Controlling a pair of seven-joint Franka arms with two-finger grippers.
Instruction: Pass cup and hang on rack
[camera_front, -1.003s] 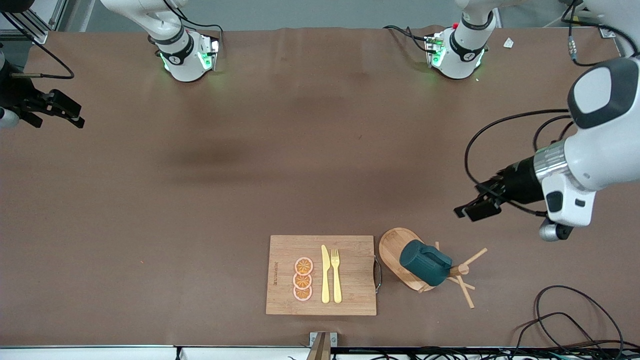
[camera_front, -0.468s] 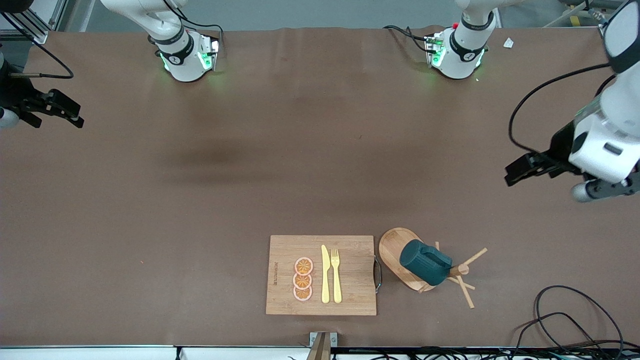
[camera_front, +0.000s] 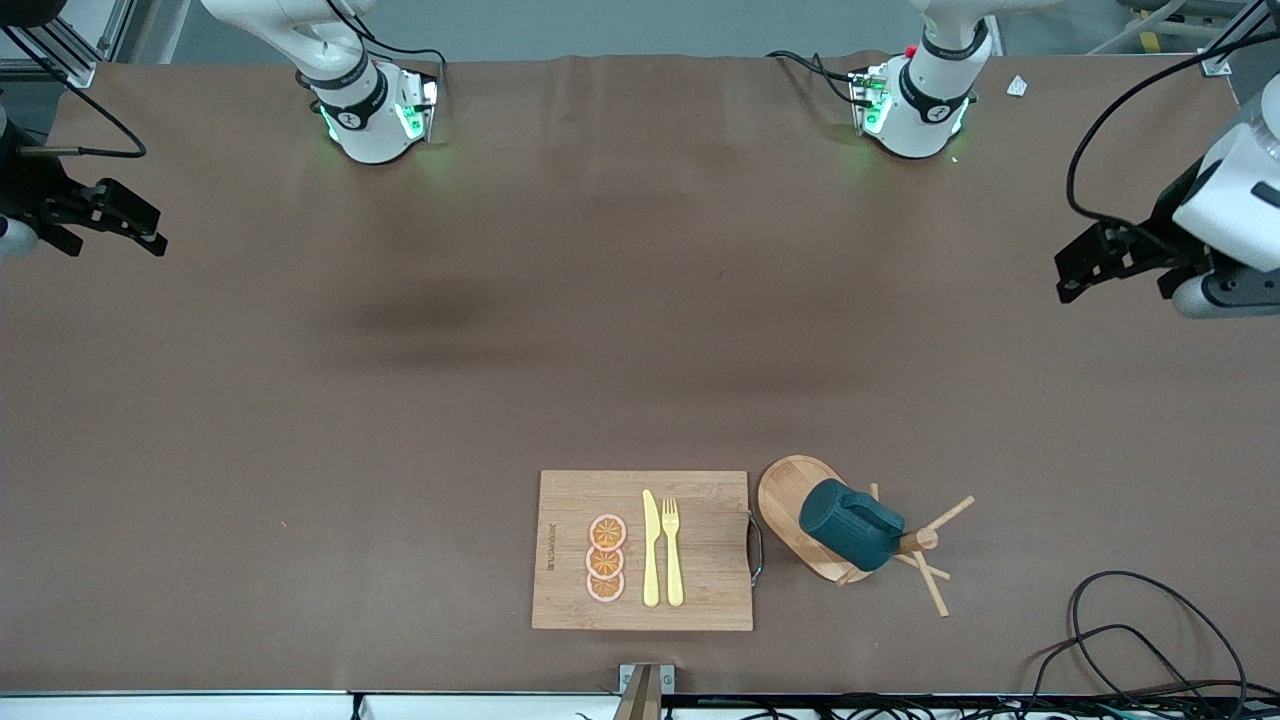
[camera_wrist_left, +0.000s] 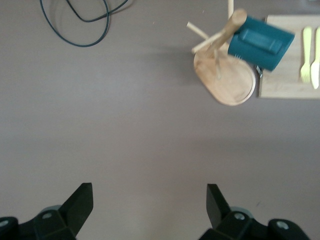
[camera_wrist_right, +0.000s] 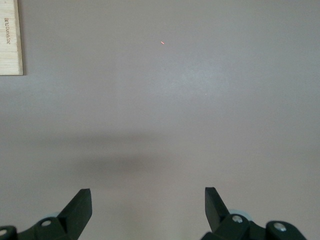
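Left gripper (camera_front: 1085, 270) hangs high over the table's left-arm end, wrist bent, fingers (camera_wrist_left: 80, 202) spread wide, nothing between them. Right gripper (camera_front: 130, 225) waits over the right-arm end, fingers (camera_wrist_right: 80, 205) parted wide too, empty.

A bamboo cutting board (camera_front: 642, 550) carries three orange slices (camera_front: 606, 558), a yellow knife (camera_front: 651, 548) and fork (camera_front: 672, 550).

Left gripper (camera_wrist_left: 150, 202) hangs wide open over bare table (camera_wrist_left: 125, 130). The cup (camera_wrist_left: 260, 42) hangs on the rack (camera_wrist_left: 225, 75), right beside the board (camera_wrist_left: 292, 85); a cable (camera_wrist_left: 75, 22) loops nearby.
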